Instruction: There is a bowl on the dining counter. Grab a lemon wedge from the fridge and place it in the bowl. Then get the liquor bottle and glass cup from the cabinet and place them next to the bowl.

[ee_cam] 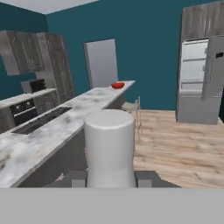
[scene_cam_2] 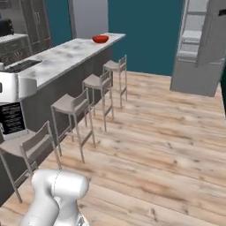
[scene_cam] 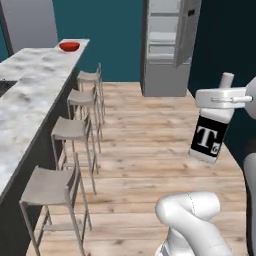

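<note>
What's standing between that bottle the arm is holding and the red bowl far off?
In the left base view, a row of pale stools along the dining counter separates the liquor bottle from the bowl.

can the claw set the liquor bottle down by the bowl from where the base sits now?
Probably not. The claw holds the liquor bottle out over the wood floor, while the bowl sits at the far end of the dining counter, past the whole row of stools. The base likely has to drive closer.

glossy red bowl [scene_cam: 69, 46], veined marble dining counter [scene_cam: 30, 95], matt pale liquor bottle [scene_cam: 210, 135], wood-plank floor [scene_cam: 150, 150]
</note>
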Robot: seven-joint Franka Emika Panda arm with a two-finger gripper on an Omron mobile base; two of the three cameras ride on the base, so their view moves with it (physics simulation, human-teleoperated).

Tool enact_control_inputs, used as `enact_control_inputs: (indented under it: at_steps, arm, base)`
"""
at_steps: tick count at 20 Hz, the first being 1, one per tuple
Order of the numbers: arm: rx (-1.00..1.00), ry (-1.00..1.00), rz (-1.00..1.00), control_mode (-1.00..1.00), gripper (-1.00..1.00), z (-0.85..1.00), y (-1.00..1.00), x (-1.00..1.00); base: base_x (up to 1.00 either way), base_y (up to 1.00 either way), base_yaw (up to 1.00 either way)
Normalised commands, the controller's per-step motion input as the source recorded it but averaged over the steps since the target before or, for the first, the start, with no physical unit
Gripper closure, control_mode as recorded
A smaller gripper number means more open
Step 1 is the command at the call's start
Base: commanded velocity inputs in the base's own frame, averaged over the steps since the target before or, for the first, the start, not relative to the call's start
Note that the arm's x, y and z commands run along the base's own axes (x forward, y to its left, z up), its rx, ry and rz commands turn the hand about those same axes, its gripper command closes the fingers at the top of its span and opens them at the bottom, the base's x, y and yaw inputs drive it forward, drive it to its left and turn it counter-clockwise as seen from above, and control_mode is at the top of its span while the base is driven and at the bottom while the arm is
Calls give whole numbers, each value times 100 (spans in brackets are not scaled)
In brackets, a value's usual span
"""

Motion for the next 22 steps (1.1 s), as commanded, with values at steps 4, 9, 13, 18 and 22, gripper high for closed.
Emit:
enact_control_inputs:
  at_steps: [4, 9, 13, 18, 22]
  arm:
    - [0, 0, 0, 100, 100, 0, 0, 0]
    - [0, 0, 0, 100, 100, 0, 0, 0]
    - [0, 0, 0, 100, 100, 0, 0, 0]
    - [0, 0, 0, 100, 100, 0, 0, 0]
    - [0, 0, 0, 100, 100, 0, 0, 0]
  base:
    - [100, -80, 45]
    - [100, -76, 45]
    - [100, -78, 43]
    - [95, -77, 42]
    - [85, -81, 40]
